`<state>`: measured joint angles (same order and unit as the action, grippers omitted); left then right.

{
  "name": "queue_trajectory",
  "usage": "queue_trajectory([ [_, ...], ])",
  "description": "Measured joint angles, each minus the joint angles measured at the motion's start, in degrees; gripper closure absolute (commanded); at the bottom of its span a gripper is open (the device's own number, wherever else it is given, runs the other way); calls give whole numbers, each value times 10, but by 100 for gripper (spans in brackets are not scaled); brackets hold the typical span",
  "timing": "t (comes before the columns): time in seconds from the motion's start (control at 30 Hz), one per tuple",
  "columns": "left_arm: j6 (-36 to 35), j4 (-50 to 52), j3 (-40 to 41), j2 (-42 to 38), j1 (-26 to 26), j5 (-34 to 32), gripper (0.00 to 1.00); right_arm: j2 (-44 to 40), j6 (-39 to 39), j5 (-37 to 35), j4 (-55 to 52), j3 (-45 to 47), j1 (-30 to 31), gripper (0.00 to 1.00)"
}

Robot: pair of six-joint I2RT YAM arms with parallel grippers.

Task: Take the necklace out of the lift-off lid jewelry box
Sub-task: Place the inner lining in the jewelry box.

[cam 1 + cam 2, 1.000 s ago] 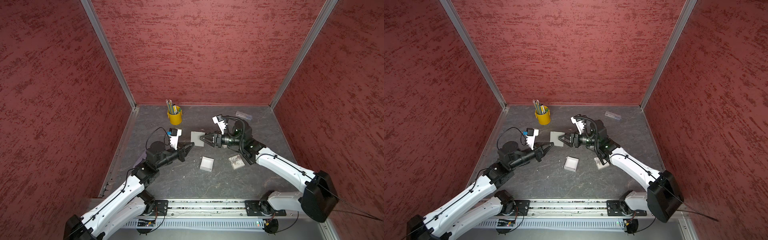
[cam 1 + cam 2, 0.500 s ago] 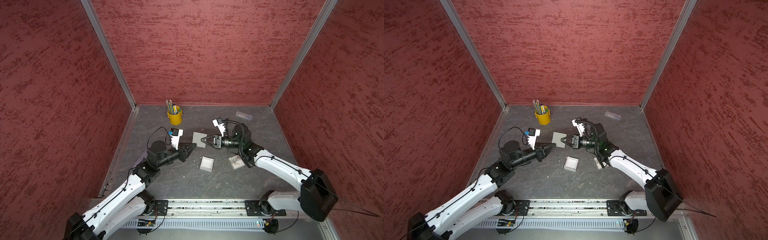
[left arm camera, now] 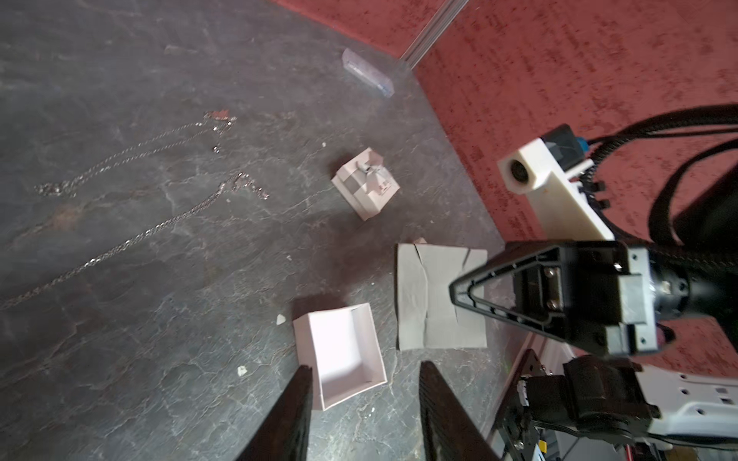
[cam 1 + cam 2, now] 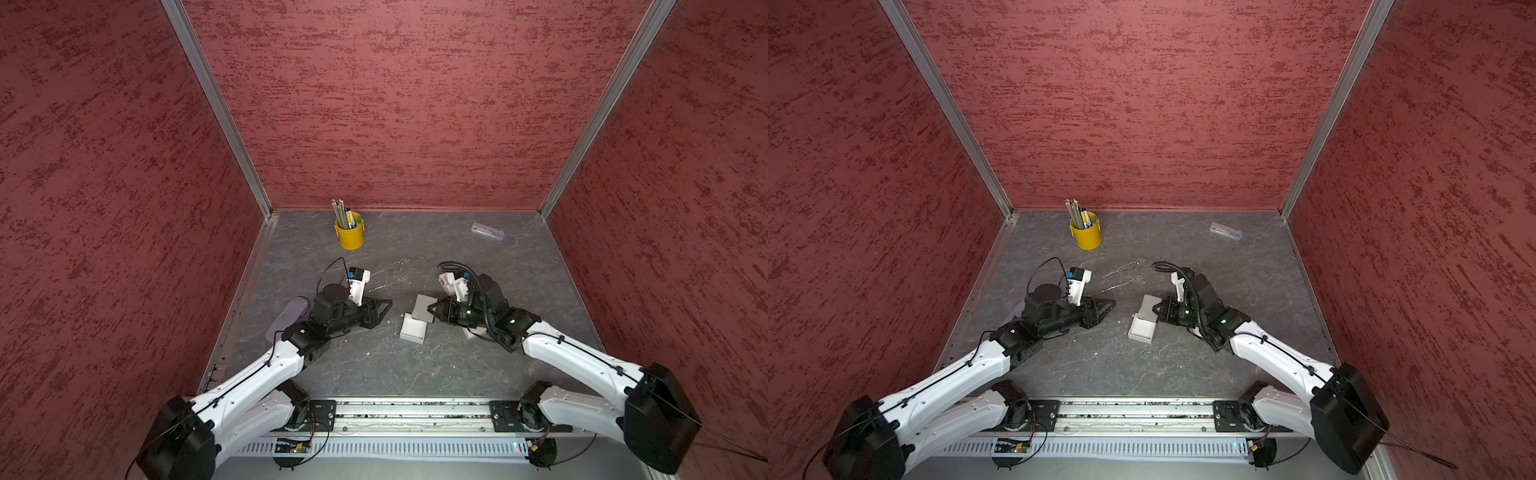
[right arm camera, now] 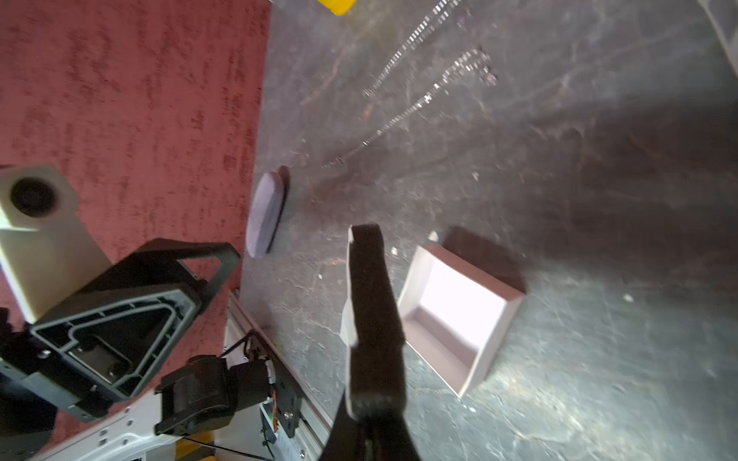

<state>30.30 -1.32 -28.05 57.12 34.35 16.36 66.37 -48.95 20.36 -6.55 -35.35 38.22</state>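
Holding the grey insert (image 3: 423, 295) by one edge, the right gripper (image 3: 457, 288) is clamped flat on it, jaws together with only the thin card between. The insert hangs tilted, seemingly clear of the surface (image 4: 374, 365), just beside the box base (image 3: 343, 355). The right wrist view agrees: a pale edge shows pinched at the dark fingers (image 5: 371, 303).

Left gripper (image 3: 365, 366): jaws partway apart, nothing between them, touching nothing. It points toward the box base, tips short of it.

Necklace (image 4: 390, 276) lies out on the surface in two loose runs of chain, between the yellow pencil cup (image 4: 349, 237) and the box base. One end runs close to the left gripper. The box base is open and its interior is bare. The lid (image 3: 365, 187), with its bow, sits apart from the box base near the right arm.

Judgement: necklace is out, so the task's aim looks met. The step in hand is parking the insert.
- Lower it flat onto bare surface beside the box base, or back inside it, on the side away from the chain.
- Let go only once it rests, so it doesn't flip.
- Keep the left gripper off the chain's near end. Fine links would likely snag and drag.
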Motion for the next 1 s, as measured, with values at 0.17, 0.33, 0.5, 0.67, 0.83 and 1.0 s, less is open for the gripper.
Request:
queue_trajectory([
  [0.17,27,-15,0,76,0,-6,59,46,-9,-17,0,1,20,99],
  [0.33,50,-42,0,132,0,-5,60,85,-9,-22,8,0,25,99],
  [0.5,69,-70,2,170,0,-5,61,110,-4,-24,12,0,25,99],
  [0.67,86,-100,6,203,2,-3,63,124,0,-24,22,0,25,99],
  [0.83,109,-129,14,235,12,-1,66,148,7,-16,35,-9,25,99],
  [1.0,138,-163,30,249,33,-3,70,187,21,4,52,-25,25,99],
])
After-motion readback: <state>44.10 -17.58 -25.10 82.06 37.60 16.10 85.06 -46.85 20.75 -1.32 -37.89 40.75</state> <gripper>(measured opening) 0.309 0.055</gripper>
